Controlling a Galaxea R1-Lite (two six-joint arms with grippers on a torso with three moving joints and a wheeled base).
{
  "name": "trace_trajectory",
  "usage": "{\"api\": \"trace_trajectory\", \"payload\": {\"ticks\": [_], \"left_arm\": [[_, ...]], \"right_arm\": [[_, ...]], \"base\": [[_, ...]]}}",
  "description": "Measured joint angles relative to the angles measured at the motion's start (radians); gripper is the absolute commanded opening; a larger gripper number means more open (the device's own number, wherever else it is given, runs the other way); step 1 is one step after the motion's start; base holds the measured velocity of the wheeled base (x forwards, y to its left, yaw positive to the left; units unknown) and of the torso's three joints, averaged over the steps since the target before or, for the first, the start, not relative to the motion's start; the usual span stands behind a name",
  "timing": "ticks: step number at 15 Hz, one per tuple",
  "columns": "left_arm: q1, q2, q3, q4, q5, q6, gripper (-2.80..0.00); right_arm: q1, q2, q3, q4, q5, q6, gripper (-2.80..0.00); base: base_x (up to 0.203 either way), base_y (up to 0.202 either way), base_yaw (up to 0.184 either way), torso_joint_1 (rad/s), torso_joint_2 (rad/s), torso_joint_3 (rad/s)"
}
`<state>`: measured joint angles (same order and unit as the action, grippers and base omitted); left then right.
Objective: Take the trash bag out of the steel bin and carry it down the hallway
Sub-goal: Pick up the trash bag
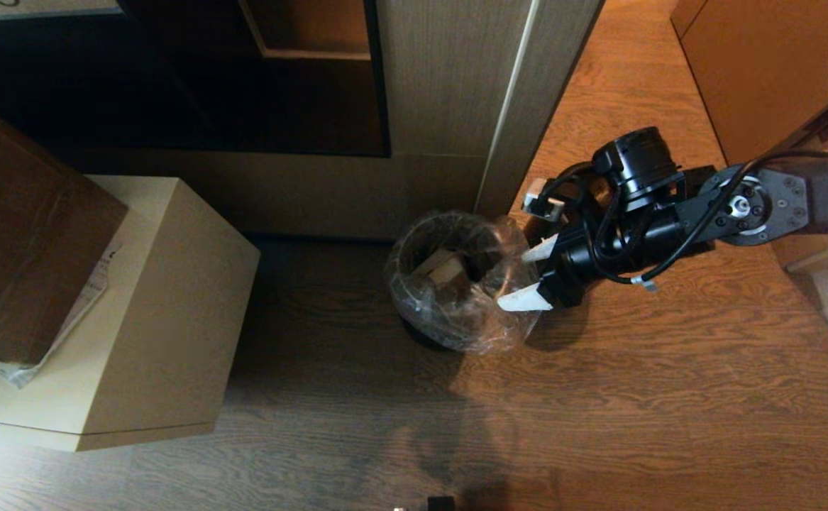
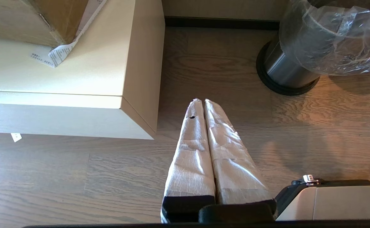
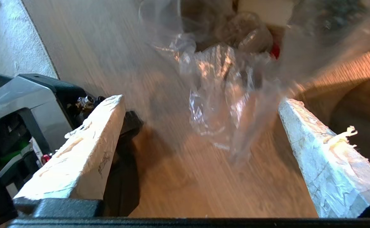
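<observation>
The steel bin [image 2: 283, 69] stands on the wooden floor by a wall, its black foot ring [image 1: 421, 333] showing. The trash bag [image 1: 456, 312] lines it and folds over the rim, crinkled and clear, with pale scraps [image 1: 445, 270] inside. My right gripper [image 1: 520, 277] is open at the bag's right side, both white fingers pointing at the rim fold. In the right wrist view the bag [image 3: 223, 79] hangs loose ahead of the open right gripper [image 3: 200, 99], with nothing between the fingers. My left gripper [image 2: 200, 100] is shut and empty, low over the floor left of the bin. The hallway is partly in view.
A pale low box [image 1: 137, 298] with a brown carton [image 1: 23, 227] on it stands left of the bin. A door post [image 1: 520, 106] rises right behind the bin. A strip of wooden floor [image 1: 619, 85] runs back past a brown cabinet [image 1: 768, 64]. My base [image 3: 23, 104] is close by.
</observation>
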<state>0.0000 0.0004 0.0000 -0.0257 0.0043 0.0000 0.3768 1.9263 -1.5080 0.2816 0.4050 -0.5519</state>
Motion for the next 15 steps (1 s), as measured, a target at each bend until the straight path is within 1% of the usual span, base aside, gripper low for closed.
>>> {"api": "trace_trajectory", "payload": {"ticks": [5,8,11,15], "left_arm": [[0.000,0.000,0.000,0.000,0.000,0.000,-2.80],[0.000,0.000,0.000,0.000,0.000,0.000,-2.80],[0.000,0.000,0.000,0.000,0.000,0.000,-2.80],[0.000,0.000,0.000,0.000,0.000,0.000,-2.80]], "right_arm": [[0.021,0.097,-0.089,-0.019,-0.002,0.001,0.00],[0.036,0.172,-0.178,-0.023,-0.004,0.001,0.00],[0.045,0.213,-0.188,-0.006,-0.003,0.007,0.00],[0.052,0.260,-0.237,0.004,-0.003,0.007,0.00]], "base": [[0.000,0.000,0.000,0.000,0.00,0.000],[0.000,0.000,0.000,0.000,0.00,0.000],[0.000,0.000,0.000,0.000,0.00,0.000],[0.000,0.000,0.000,0.000,0.00,0.000]]}}
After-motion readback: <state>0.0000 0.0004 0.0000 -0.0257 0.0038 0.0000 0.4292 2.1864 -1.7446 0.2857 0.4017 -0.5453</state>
